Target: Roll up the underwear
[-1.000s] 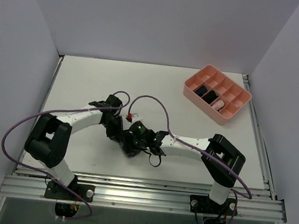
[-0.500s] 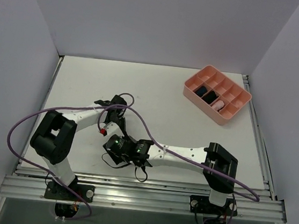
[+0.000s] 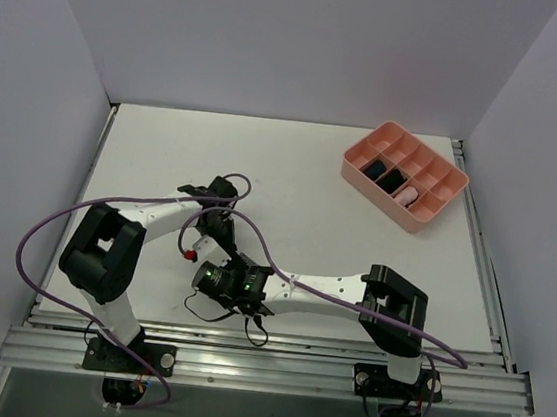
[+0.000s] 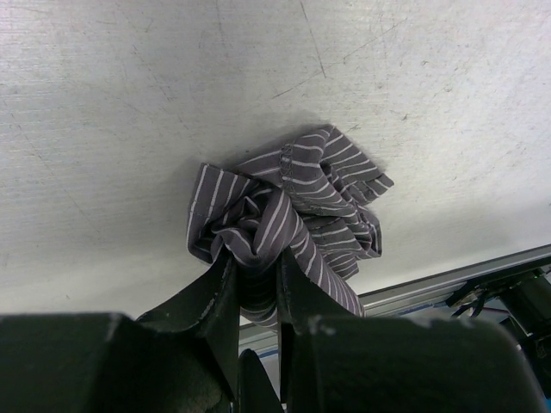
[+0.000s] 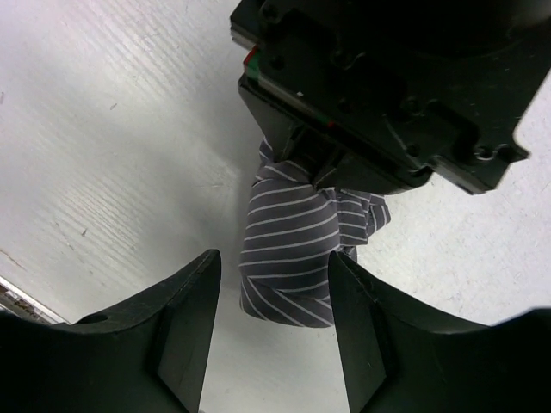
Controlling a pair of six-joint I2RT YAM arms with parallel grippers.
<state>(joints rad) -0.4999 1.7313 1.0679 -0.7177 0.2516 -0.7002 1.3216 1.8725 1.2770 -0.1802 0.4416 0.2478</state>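
Left pincer: pressed together on a fold of the underwear. The striped cloth is bunched and twisted around its fingers.
Right pincer: spread, one finger on each side of the striped bundle that hangs from the left pincer. No clear contact shows.
Underwear: held between the two wrists, well apart from the pink tray, on the tray's near-left side. The overhead view hides it under the arms. Whether its lower end rests on the worktop I cannot tell.
Just changed: the right wrist has slid slightly farther from the tray, toward the near-left. The left wrist has stayed almost still, and the right wrist has turned. The right pincer's spread looks about the same.
Meaning for the task: the turn probably winds the cloth onto the left fingers, so this is the rolling step. The bundle is still loose and crumpled, with open folds, and I judge it is not yet a tidy roll.
Next need: the right pincer probably has to close on the free end to keep the wrap tight.
Risk: the twist may spring open once the grip lets go.
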